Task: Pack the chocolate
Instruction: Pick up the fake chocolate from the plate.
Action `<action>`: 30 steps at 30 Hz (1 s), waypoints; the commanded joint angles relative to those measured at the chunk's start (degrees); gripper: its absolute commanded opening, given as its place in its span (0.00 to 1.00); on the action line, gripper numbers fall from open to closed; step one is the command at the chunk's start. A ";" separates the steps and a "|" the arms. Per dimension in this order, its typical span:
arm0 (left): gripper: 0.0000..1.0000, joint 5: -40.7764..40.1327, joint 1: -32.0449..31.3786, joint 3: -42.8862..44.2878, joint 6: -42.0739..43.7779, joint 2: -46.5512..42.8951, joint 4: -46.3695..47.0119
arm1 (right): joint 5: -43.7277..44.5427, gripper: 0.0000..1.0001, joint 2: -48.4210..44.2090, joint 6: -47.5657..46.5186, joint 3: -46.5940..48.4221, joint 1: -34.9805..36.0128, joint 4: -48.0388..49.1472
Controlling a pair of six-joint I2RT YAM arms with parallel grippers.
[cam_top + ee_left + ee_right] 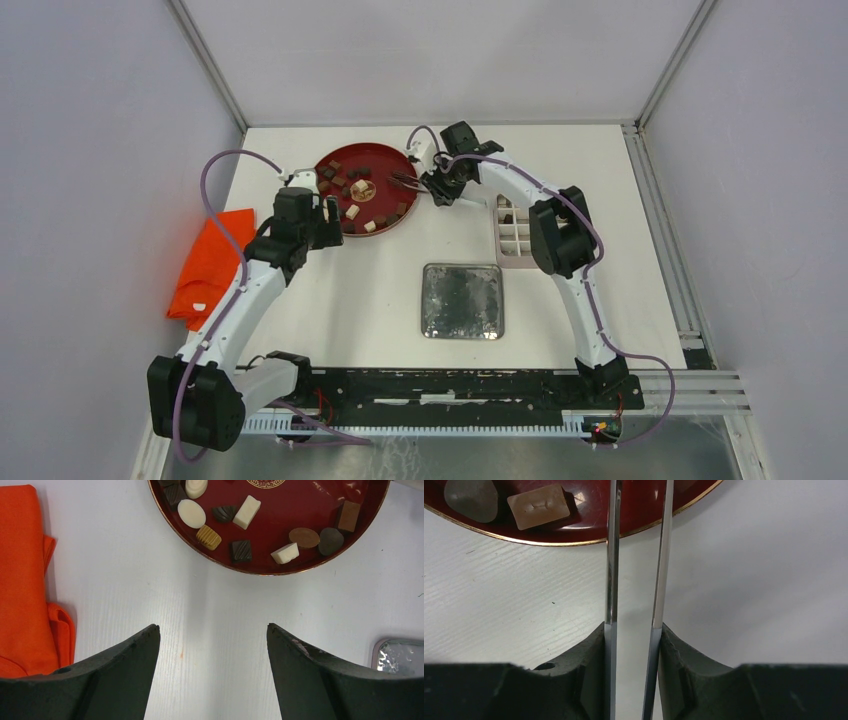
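Several chocolate pieces (352, 212), dark, light brown and cream-white, lie on the round dark-red plate (345, 150) at the back of the table. In the left wrist view the chocolates (247, 512) sit along the near part of the plate (280, 510). My left gripper (335, 215) (212, 626) is open and empty, over bare table just short of the plate. My right gripper (440, 188) (633, 627) is shut on metal tongs (405, 181) (612, 555), whose two arms reach over the plate's right rim (589, 525). The tong tips are out of the right wrist view. A light brown piece (538, 506) lies left of them.
A pale box with grid compartments (510, 235) stands right of the plate, partly behind the right arm. A shiny square lid (462, 300) (400, 655) lies mid-table. An orange cloth (210, 265) (25, 580) lies at the left edge.
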 commanded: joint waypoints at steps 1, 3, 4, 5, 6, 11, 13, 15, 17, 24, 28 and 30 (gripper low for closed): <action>0.83 0.32 0.25 0.70 2.26 0.07 0.95 | -1.30 0.38 0.79 0.49 2.66 0.29 0.31; 0.83 0.38 0.24 0.70 2.29 0.07 0.94 | -1.43 0.33 0.66 0.40 2.61 0.23 0.27; 0.83 0.44 0.19 0.70 2.28 0.08 0.98 | -1.54 0.29 0.49 0.40 2.59 0.25 0.31; 0.83 0.42 0.23 0.70 2.28 0.10 0.94 | -1.66 0.25 0.30 0.46 2.62 0.25 0.44; 0.83 0.39 0.19 0.70 2.23 0.07 0.86 | -1.84 0.20 -0.09 0.49 2.51 0.23 0.66; 0.83 0.34 0.19 0.70 2.39 0.06 0.89 | -2.51 0.00 -3.22 0.70 2.22 0.16 1.10; 0.83 0.30 0.24 0.70 2.39 0.02 0.85 | -3.32 0.00 -5.30 1.16 1.42 -0.20 1.53; 0.83 0.26 0.28 0.71 2.39 -0.07 0.87 | -4.15 0.00 -7.52 1.53 0.21 -0.44 2.05; 0.83 0.26 0.24 0.70 2.37 -0.16 0.77 | -5.00 0.00 -9.85 1.72 -1.32 -0.62 2.38; 0.83 -0.16 0.23 0.46 2.22 -0.93 0.67 | -6.83 0.00 -21.76 0.98 -12.15 -1.83 3.25; 0.83 0.04 0.24 0.27 2.04 -1.65 0.74 | -6.65 0.00 -33.61 -0.16 -23.84 -4.73 4.88; 0.83 0.40 0.23 0.26 1.97 -1.75 0.72 | -6.84 0.00 -38.69 -1.18 -27.96 -6.91 3.29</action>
